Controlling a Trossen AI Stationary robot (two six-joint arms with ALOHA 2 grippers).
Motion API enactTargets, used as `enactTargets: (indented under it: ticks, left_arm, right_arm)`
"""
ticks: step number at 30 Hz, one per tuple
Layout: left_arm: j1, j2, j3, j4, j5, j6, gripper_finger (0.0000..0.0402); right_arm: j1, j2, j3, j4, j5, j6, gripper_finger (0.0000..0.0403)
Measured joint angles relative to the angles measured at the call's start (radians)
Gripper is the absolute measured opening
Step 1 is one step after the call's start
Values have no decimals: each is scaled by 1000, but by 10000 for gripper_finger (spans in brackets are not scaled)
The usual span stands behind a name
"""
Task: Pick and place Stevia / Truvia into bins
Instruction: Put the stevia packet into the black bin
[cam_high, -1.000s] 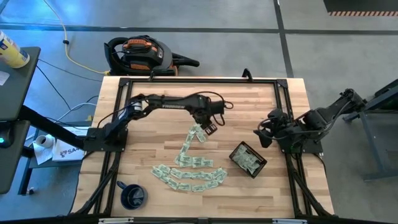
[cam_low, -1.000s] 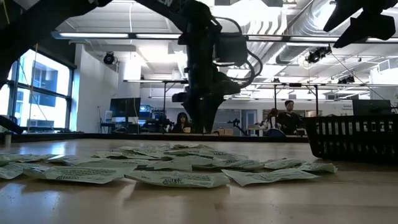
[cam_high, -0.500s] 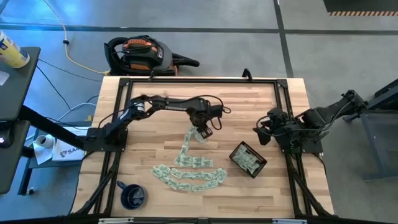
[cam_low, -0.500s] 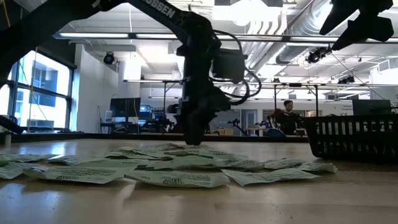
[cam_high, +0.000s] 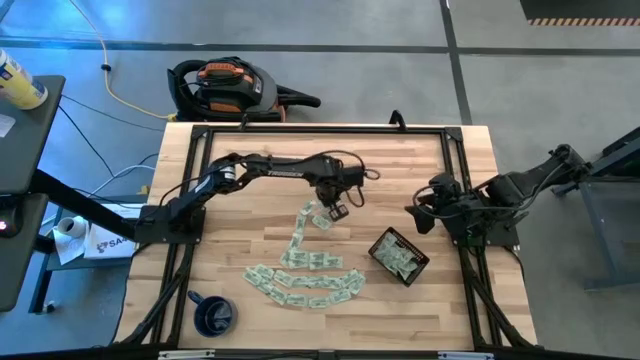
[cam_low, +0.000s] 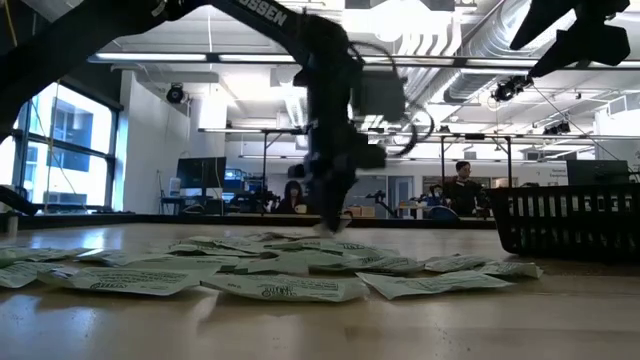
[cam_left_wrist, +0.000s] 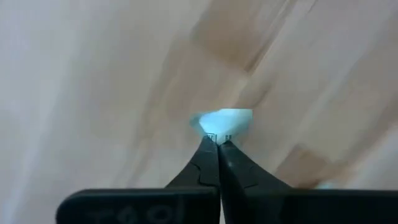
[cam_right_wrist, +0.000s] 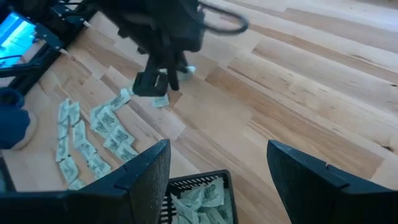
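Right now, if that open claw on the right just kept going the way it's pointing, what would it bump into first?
Probably the black tray: in its wrist view it lies between the right gripper's spread fingers, just ahead, with sachets inside. Depth is unclear; passing over it, the gripper would meet bare table next.

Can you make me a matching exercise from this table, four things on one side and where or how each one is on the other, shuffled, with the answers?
Things:
1. Left claw
2. Right claw
3. Small square black gridded tray
4. Dark blue round mug

States:
A. Standing at the near left corner of the wooden table
B. Shut on one pale green paper sachet, just above the pile's far end
C. Holding several sachets, right of the pile
D. Open and empty, waiting beside the tray

Pairs: 1-B, 2-D, 3-C, 4-A
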Motion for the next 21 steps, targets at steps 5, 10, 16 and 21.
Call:
enactTargets:
  ticks: [5,10,16,21]
  left_arm:
    - [-46,-4,200,9,66,59,42]
    - [-167,-12,366,143,147,124,32]
    - [-250,42,344,350,138,69,35]
    - [-260,140,339,378,137,-15,42]
  right_arm:
    - [71,0,0,6,-2,17,257]
    - [126,0,0,-9,-4,53,257]
    - [132,0,0,-32,-7,63,257]
    - [132,0,0,-37,-30,66,257]
